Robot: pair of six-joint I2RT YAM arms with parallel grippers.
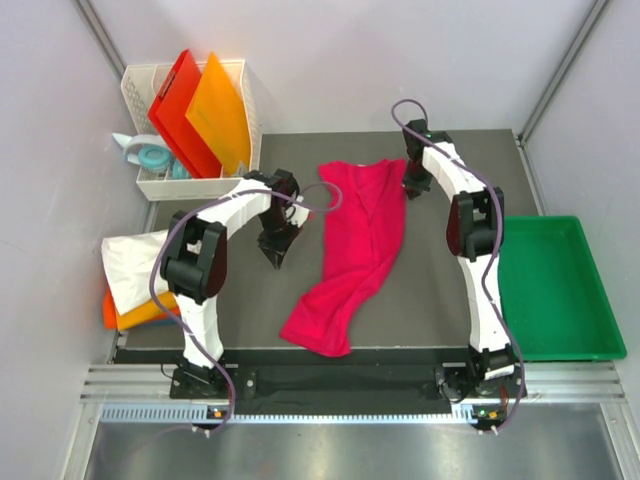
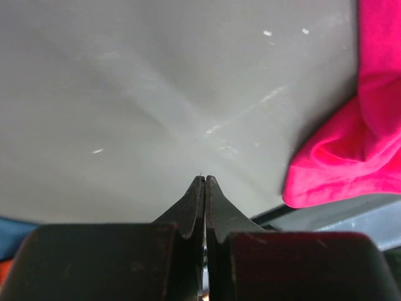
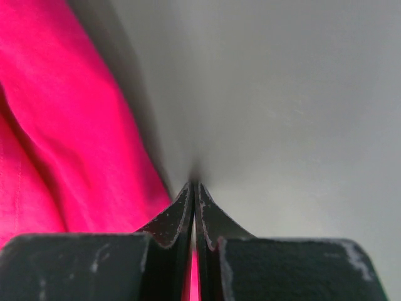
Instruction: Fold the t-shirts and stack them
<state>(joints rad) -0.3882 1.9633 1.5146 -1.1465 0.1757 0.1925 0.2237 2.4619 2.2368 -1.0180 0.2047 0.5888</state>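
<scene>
Far left, back corner: white basket (image 1: 136, 88) holding a red board (image 1: 178, 108) and an orange board (image 1: 222, 112), both standing on edge and leaning. A pair of teal-and-white headphones sits at the basket's left side.

Left edge of the worktop (image 1: 250, 305): white t-shirt (image 1: 130, 262) lying loosely on top of the orange t-shirt (image 1: 140, 314). Both are partly hidden by the left arm and overhang the mat's edge.

Left pincer (image 1: 275, 257) points down at bare worktop, just left of the shirt in the middle. In the wrist view the fingers meet tip to tip, closed on nothing (image 2: 205, 182). Pink cloth is off to its right, not touching.

Centre: crimson-pink t-shirt (image 1: 355, 245), laid out lengthwise and not folded. The V-neck end is at the far side. The lower half narrows, twists toward the left and ends in a rumpled bunch near the front edge.

Right pincer (image 1: 412, 184) is at the shirt's far right corner, by the sleeve. Jaws are closed (image 3: 194, 185), with the tips right at the cloth edge where it meets the worktop. Pink shows behind the slit between the fingers, but I can't tell whether any fabric is actually pinched.

Far right: green tray (image 1: 560, 290), beside the worktop and well apart from the shirt.
</scene>
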